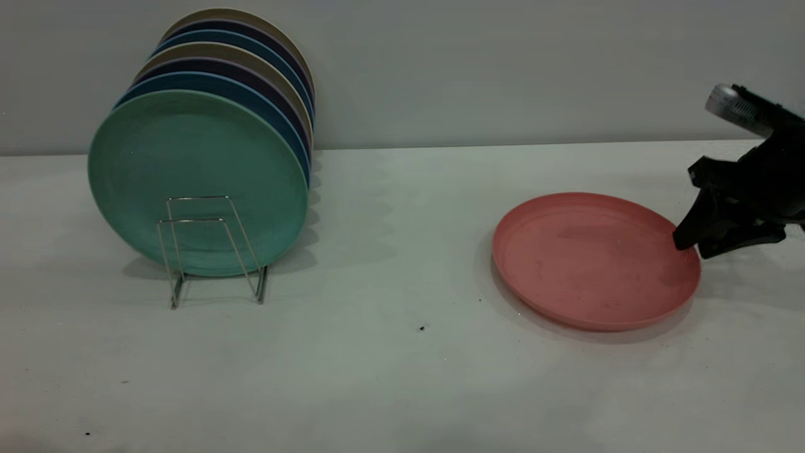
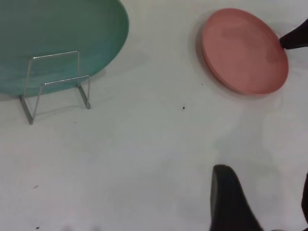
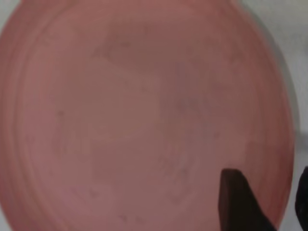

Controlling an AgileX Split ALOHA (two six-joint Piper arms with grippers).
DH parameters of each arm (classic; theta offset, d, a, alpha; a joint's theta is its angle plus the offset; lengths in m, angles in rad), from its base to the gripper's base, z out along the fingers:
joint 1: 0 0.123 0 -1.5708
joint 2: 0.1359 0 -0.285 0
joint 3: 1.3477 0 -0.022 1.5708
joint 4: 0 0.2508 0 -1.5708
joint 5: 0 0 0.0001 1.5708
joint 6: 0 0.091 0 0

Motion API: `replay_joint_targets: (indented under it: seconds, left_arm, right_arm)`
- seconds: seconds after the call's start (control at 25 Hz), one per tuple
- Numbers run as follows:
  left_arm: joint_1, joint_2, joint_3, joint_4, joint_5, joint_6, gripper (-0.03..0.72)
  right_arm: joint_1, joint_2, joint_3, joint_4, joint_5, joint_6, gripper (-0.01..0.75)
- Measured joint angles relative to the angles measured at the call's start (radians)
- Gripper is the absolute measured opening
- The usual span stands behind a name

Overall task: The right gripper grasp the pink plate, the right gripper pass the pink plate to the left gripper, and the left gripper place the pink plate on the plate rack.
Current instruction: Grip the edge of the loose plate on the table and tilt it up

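Note:
The pink plate (image 1: 591, 258) lies flat on the white table at the right; it also shows in the left wrist view (image 2: 243, 48) and fills the right wrist view (image 3: 139, 115). My right gripper (image 1: 692, 248) is half closed at the plate's right rim, one finger over the plate's inside and the other outside the rim (image 3: 267, 192). The plate rack (image 1: 195, 220) stands at the left with two free wire loops in front; it also shows in the left wrist view (image 2: 60, 80). My left gripper (image 2: 262, 192) is open and empty above bare table, out of the exterior view.
A teal-green plate (image 1: 188, 163) stands upright in the rack, with several blue, purple and beige plates (image 1: 251, 69) stacked behind it. The grey wall runs along the table's back. Open table lies between rack and pink plate.

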Motion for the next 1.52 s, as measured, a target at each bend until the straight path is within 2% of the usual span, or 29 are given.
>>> replay_joint_targets:
  seconds: [0.36, 0.76, 0.88, 1.04, 1.12, 1.32, 1.52]
  left_arm:
    - [0.0, 0.0, 0.0, 0.0, 0.004, 0.002, 0.402]
    - [0.0, 0.0, 0.0, 0.0, -0.004, 0.002, 0.402]
    - [0.0, 0.0, 0.0, 0.0, 0.0, 0.002, 0.402]
    - [0.0, 0.0, 0.0, 0.0, 0.003, 0.002, 0.402]
    - [0.0, 0.0, 0.0, 0.0, 0.003, 0.002, 0.402]
    - [0.0, 0.0, 0.0, 0.0, 0.009, 0.002, 0.402]
    - [0.0, 0.028, 0.0, -0.007, 0.019, 0.01, 0.402]
  right_arm:
    - [0.0, 0.021, -0.007, 0.014, -0.033, -0.019, 0.273]
    - [0.0, 0.068, -0.007, 0.135, -0.028, -0.07, 0.266]
    - [0.0, 0.07, -0.007, 0.142, -0.029, -0.071, 0.22]
    - [0.0, 0.07, -0.007, 0.158, -0.037, -0.071, 0.064]
    - [0.0, 0.07, -0.007, 0.171, -0.039, -0.074, 0.019]
    - [0.0, 0.07, -0.008, 0.18, -0.006, -0.089, 0.009]
    - [-0.001, 0.07, -0.009, 0.183, 0.142, -0.191, 0.011]
